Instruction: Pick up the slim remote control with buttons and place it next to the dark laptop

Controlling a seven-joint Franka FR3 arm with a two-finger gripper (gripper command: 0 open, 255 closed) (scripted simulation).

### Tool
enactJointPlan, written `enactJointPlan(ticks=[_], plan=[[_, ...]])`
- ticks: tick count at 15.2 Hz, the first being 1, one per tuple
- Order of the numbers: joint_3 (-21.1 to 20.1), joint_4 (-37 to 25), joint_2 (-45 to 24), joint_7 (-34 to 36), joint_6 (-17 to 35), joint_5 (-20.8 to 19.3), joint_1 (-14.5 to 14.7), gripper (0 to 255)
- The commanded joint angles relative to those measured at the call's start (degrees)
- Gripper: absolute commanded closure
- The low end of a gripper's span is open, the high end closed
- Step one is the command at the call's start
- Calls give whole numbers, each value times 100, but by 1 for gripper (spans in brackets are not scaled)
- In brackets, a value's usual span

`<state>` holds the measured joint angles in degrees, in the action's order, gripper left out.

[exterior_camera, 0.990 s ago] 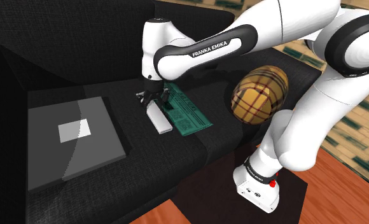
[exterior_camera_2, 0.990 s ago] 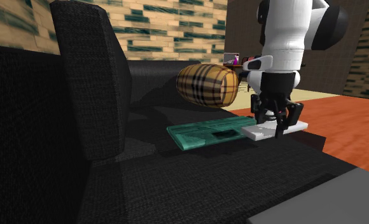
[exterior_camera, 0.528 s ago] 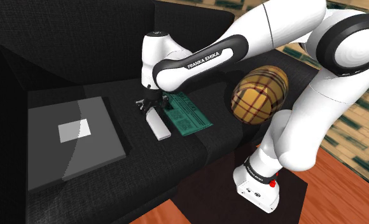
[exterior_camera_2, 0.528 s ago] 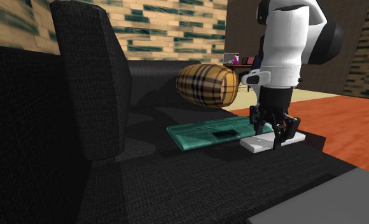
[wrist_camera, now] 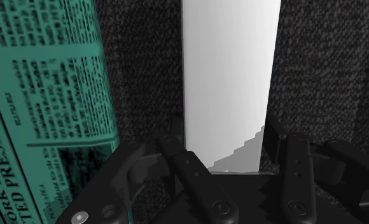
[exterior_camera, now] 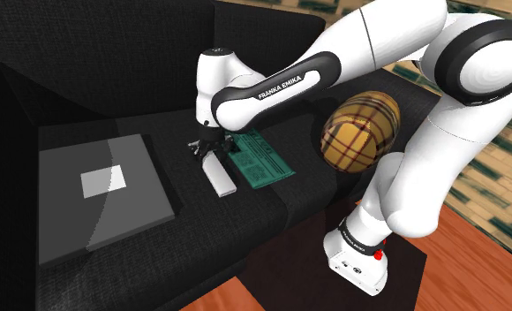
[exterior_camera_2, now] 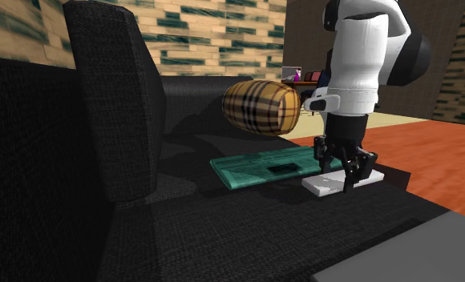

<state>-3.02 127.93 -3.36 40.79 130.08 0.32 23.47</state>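
The remote control is plain white, and the newspaper beside it is teal-green with black print. The laptop, lying toward the sofa seat's end at the shoulder view's left, is dark grey with a paler grey rectangle on its lid. The sofa is black with a coarse woven texture. The barrel-shaped cushion is tan plaid crossed by dark brown stripes, the gripper all black, and the arm white with dark joints.

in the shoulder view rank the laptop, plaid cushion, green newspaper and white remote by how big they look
1. grey laptop
2. plaid cushion, though it sits farther from the camera
3. green newspaper, partly hidden
4. white remote
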Motion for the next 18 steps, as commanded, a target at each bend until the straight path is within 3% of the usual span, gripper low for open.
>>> enactJointPlan(ticks=[1, 6, 10, 18], plan=[[0, -1, 1, 0, 1, 0, 0, 0], [0, -1, 1, 0, 1, 0, 0, 0], [3, -348, 368, -15, -714, 20, -5, 0], [3, -348, 368, -15, -714, 20, -5, 0]])
